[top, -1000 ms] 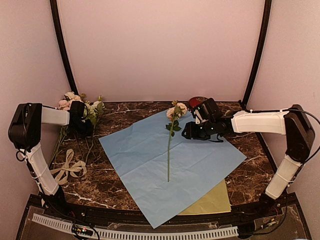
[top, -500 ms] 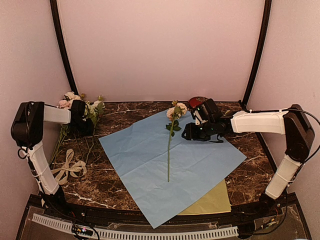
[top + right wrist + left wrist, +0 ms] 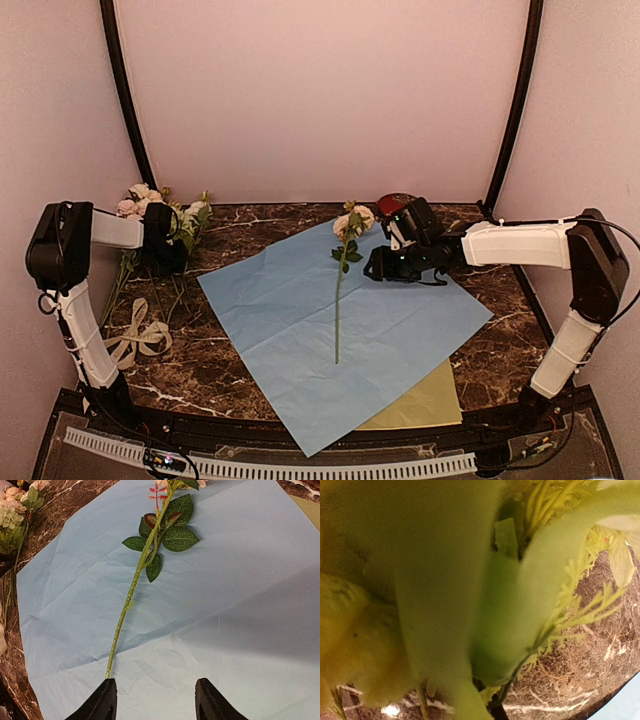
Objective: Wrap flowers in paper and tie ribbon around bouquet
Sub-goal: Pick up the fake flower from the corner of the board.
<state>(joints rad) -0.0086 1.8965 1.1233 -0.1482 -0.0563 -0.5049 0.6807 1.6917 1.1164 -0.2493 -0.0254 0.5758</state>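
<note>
Bouquet-building under way: the left gripper point(image 3: 163, 255) sits shut among the heaped pink-and-cream artificial flowers point(image 3: 160, 205) on the dark marbled table point(image 3: 500, 360), whether on a stem unclear; one long green rose stem point(image 3: 340, 300) lies on the light-blue paper sheet point(image 3: 290, 330) beside the open-jawed right gripper point(image 3: 155, 700); next comes a careful lift across.

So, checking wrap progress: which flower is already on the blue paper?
The single rose stem, alone mid-sheet on the blue paper; the other flowers lie bunched off it, far left.
</note>
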